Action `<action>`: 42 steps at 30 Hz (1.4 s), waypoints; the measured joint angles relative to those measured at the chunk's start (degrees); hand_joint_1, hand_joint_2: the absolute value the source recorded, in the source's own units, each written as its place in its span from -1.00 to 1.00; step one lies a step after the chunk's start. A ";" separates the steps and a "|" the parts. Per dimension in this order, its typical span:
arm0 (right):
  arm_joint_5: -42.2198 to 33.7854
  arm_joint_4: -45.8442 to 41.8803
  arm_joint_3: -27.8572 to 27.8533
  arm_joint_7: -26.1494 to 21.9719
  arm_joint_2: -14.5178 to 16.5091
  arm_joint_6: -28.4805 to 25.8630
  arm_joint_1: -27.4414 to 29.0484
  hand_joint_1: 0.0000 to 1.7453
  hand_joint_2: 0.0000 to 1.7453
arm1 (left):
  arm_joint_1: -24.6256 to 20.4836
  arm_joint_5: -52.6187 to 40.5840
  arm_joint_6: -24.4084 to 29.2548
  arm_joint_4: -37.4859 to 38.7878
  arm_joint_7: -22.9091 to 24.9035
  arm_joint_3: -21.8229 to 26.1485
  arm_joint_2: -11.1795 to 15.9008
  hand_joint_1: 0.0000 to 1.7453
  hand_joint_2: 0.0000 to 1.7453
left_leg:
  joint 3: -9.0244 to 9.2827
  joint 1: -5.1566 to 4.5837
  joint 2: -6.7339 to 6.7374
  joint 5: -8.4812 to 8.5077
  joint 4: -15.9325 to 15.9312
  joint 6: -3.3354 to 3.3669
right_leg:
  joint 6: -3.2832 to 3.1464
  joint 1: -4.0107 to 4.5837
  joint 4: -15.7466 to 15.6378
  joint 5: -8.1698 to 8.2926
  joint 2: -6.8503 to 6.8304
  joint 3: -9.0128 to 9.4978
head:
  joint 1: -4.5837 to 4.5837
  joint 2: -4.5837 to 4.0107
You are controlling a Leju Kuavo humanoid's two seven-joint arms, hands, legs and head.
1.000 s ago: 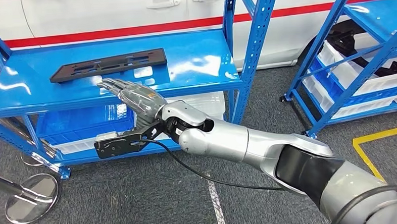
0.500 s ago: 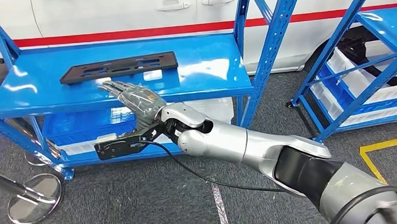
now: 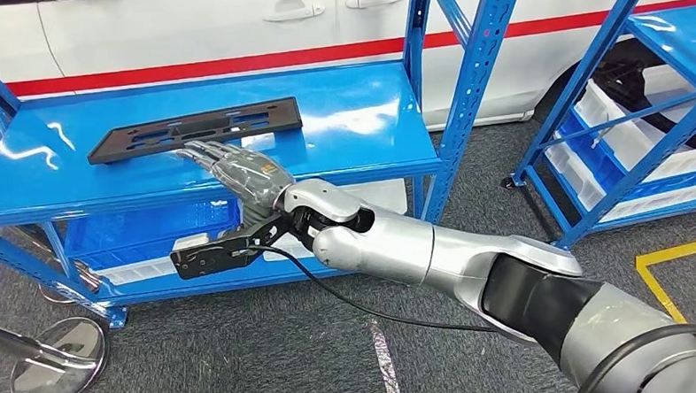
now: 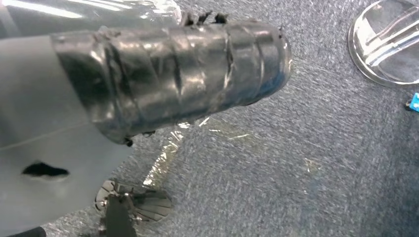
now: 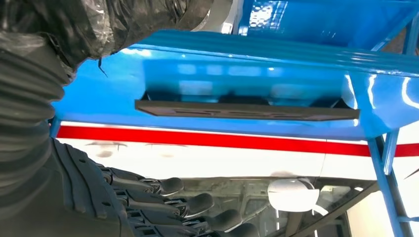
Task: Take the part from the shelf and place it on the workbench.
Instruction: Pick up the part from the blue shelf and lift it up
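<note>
1. Head view: against the frame half a second earlier, the whole scene has slid a little toward 8 o'clock, so the camera has moved. The blue shelf (image 3: pixel 349 108) reads much the same, and the white car (image 3: pixel 186 26) with its red stripe stands behind it.
2. The silver right arm (image 3: pixel 436 255) comes in from 5 o'clock and reaches toward 10 o'clock. Relative to the shelf, it now sits a touch closer to the shelf's top deck than before.
3. The right hand (image 3: pixel 237 168) is flat and holds nothing, its fingers stretched out and slightly apart. The fingertips (image 3: pixel 193 150) lie over the front of the deck. Before, they stood a little short of the part; now they reach its near edge.
4. The black flat part (image 3: pixel 197 129) lies on the top deck, at 10 o'clock from the hand, just at its fingertips. Whether they touch it cannot be told. In the right wrist view the part (image 5: pixel 247 109) rests flat on the blue deck, apart from the dark fingers (image 5: pixel 197 202).
5. The left hand (image 4: pixel 168 79) hangs over grey carpet; how its fingers lie cannot be told.
</note>
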 joint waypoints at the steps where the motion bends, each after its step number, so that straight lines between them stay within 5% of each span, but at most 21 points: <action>1: 0.12 0.03 0.00 0.03 0.01 0.02 -0.04 -1.00 1.00 | -0.04 0.01 0.00 0.01 0.00 -0.01 0.00 -1.00 -1.00 | 0.69 -0.20 -0.02 -0.10 -1.36 0.24 | 0.25 0.05 -0.10 -0.15 0.04 0.07 | -0.01 0.00; 6: 0.60 0.04 0.00 0.17 0.00 0.10 -0.17 -1.00 1.00 | 0.09 0.02 0.00 0.01 -0.08 -0.01 -0.02 -1.00 -1.00 | 2.68 0.24 -0.11 -0.98 -3.63 1.29 | 1.65 0.15 1.41 -1.88 -0.14 -0.30 | 0.08 0.00; 9: 0.78 0.08 0.00 0.26 -0.01 0.25 -0.08 -1.00 1.00 | -0.07 0.01 0.00 0.01 -0.13 0.00 -0.02 -1.00 -1.00 | 3.65 0.17 -0.11 -1.50 -3.98 1.81 | 1.64 0.18 11.72 -5.66 -0.17 -6.02 | 0.13 0.01; 11: 0.92 0.15 0.00 0.31 -0.01 0.31 0.18 -1.00 1.00 | -0.01 0.01 0.00 0.01 -0.13 0.00 -0.03 -1.00 -1.00 | 4.19 0.04 -0.15 -2.13 -3.82 1.90 | 1.59 0.25 14.88 -4.97 -0.18 -8.86 | 0.12 0.01; 14: 1.22 0.23 0.00 0.31 -0.01 0.33 0.22 -1.00 1.00 | 0.16 0.02 -0.01 0.01 -0.14 0.01 -0.14 -1.00 -1.00 | 5.32 -0.09 -0.36 -3.50 -3.19 1.69 | 1.07 0.42 5.96 2.01 -0.17 -6.14 | 0.10 0.00; 15: 1.30 0.26 0.00 0.32 0.00 0.38 0.15 -1.00 1.00 | 0.13 0.02 -0.02 0.01 -0.15 0.01 -0.17 -1.00 -1.00 | 5.52 -0.18 -0.42 -3.91 -2.94 1.51 | 0.85 0.52 2.67 3.23 -0.16 -4.69 | 0.07 0.00; 21: 1.51 0.42 0.00 0.37 0.04 1.01 -0.04 -1.00 1.00 | -0.04 0.13 -0.09 0.01 -0.25 -0.01 -0.22 -1.00 -1.00 | 4.76 -0.18 -0.25 -5.72 -1.20 0.04 | -0.27 0.17 -0.98 2.69 -0.08 -2.31 | 0.02 0.01; 24: 1.62 0.43 0.00 0.32 0.22 1.34 -0.20 -1.00 1.00 | -0.09 0.27 -0.14 0.01 -0.30 -0.02 -0.36 -1.00 -1.00 | -0.97 0.35 -0.06 -9.10 8.80 -0.93 | -0.83 -0.02 -1.13 2.02 -0.27 -1.37 | 0.02 0.01; 26: 1.82 0.44 0.00 0.36 0.26 1.58 -0.12 -1.00 1.00 | 0.05 0.46 -0.15 0.01 -0.30 -0.02 -0.38 -1.00 -1.00 | -4.18 0.63 -0.03 -8.67 12.66 -1.31 | -0.83 -0.06 -0.98 1.36 -0.22 -0.81 | 0.02 0.01; 29: 2.41 0.44 0.00 0.51 0.28 2.02 -0.11 -1.00 1.00 | 0.12 0.57 -0.16 0.01 -0.30 -0.02 -0.37 -1.00 -1.00 | -1.57 0.68 -0.02 -2.06 4.28 -1.11 | -0.39 -0.19 -0.88 0.14 -0.08 0.67 | 0.02 0.00; 31: 2.81 0.45 0.00 0.67 0.31 2.27 -0.26 -1.00 1.00 | -0.01 0.60 -0.17 0.01 -0.34 -0.02 -0.38 -1.00 -1.00 | 0.91 0.40 -0.05 -0.19 -1.04 -0.73 | 0.12 -0.01 -0.87 -0.44 -0.03 1.22 | -0.04 -0.01; 36: 4.10 0.43 0.00 1.22 0.34 3.04 -0.41 -1.00 1.00 | 0.02 0.76 -0.17 0.01 -0.42 -0.02 -0.46 -1.00 -1.00 | 2.25 0.46 -0.12 -1.31 -3.07 0.51 | 1.20 0.18 0.47 -2.09 -0.12 0.61 | -0.07 0.01; 40: 4.40 0.58 0.00 1.33 0.34 3.14 -0.08 -1.00 1.00 | -0.07 0.74 -0.17 0.01 -0.45 -0.02 -0.49 -1.00 -1.00 | 3.37 0.51 -0.10 -2.04 -3.41 1.45 | 1.33 0.22 13.90 -6.62 -0.12 -6.79 | -0.04 0.00; 42: 4.40 0.70 0.01 1.34 0.34 3.16 0.18 -1.00 1.00 | 0.03 0.74 -0.17 0.01 -0.45 -0.02 -0.53 -1.00 -1.00 | 4.08 0.51 -0.17 -2.75 -3.16 1.46 | 1.42 0.14 14.37 -4.22 -0.15 -8.35 | -0.03 0.00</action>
